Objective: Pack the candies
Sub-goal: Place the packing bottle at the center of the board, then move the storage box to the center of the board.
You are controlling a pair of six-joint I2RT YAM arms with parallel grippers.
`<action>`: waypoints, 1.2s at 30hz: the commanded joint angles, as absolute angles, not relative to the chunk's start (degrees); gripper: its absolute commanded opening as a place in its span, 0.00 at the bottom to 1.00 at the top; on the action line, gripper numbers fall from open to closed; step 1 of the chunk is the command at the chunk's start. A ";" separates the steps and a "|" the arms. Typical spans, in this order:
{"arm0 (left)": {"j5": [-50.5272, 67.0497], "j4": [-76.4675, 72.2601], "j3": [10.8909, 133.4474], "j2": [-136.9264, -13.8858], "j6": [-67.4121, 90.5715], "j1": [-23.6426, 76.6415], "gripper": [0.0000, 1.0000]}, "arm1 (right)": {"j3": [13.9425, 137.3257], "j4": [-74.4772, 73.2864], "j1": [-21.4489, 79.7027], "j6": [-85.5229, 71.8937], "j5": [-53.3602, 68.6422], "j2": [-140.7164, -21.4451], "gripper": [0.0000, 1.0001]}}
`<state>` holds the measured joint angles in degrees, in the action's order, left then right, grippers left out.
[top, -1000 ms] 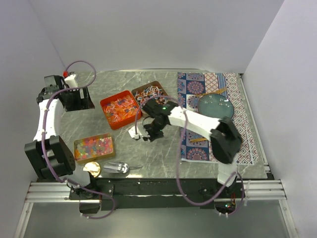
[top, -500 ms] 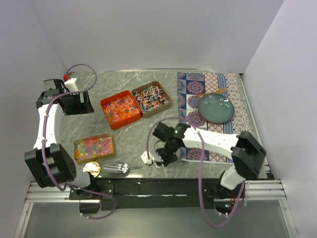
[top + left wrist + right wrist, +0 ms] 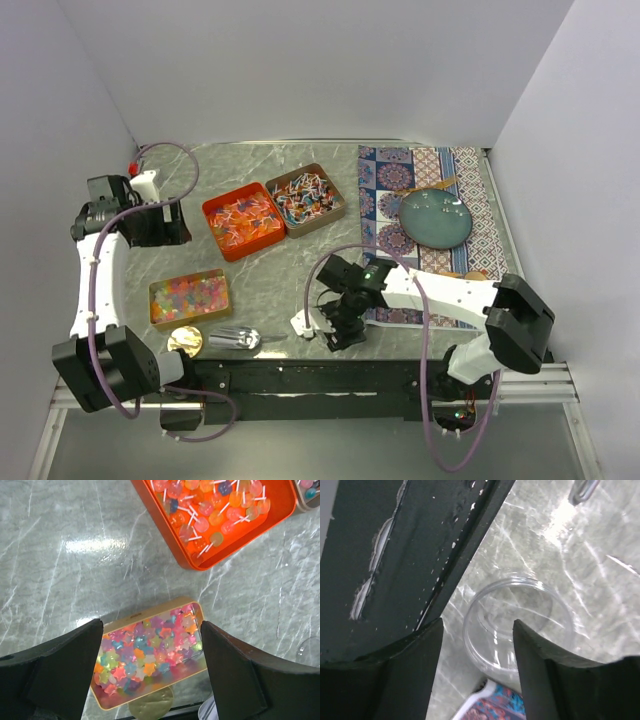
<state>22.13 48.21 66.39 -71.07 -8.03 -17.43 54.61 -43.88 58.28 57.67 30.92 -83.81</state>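
Left tool (image 3: 151,630) spread wide, gripping nothing, hovering behind the star candies (image 3: 145,652) in the gold tin (image 3: 150,611), left of the orange tray (image 3: 207,213). More candies in that tray and in the brown tin (image 3: 344,206) touching its right side. Right tool (image 3: 477,625) parted, clear cup (image 3: 500,615) showing between its fingers, contact unclear. 1 second back, hung just beside the tray; now well nearward of it.

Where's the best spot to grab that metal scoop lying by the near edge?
Take the metal scoop by its thin handle, which lies flat and points right, away from the gold disc. Come straight down from above with the jaws set across the handle. The rounded, shiny bowl would probably slip.
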 commanded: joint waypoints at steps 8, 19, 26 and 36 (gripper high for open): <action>19.45 42.47 67.50 -76.54 -9.41 -13.02 0.86 | 76.19 -37.96 39.40 39.16 32.97 -83.05 0.68; 20.99 49.19 74.78 -84.64 -15.92 -11.33 0.84 | 112.65 -33.66 32.88 32.15 23.13 -119.84 0.69; 21.54 68.28 77.17 -89.11 -43.31 -16.87 0.87 | 130.25 -45.06 30.59 42.25 27.41 -132.36 0.71; 15.90 54.41 63.74 -92.11 -47.46 -18.10 0.85 | 115.68 -47.02 33.13 52.99 39.00 -120.44 0.72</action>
<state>15.03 57.98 66.32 -93.36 -43.20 -17.30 119.63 -44.77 30.70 47.92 28.56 -131.48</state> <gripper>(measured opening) 0.853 0.708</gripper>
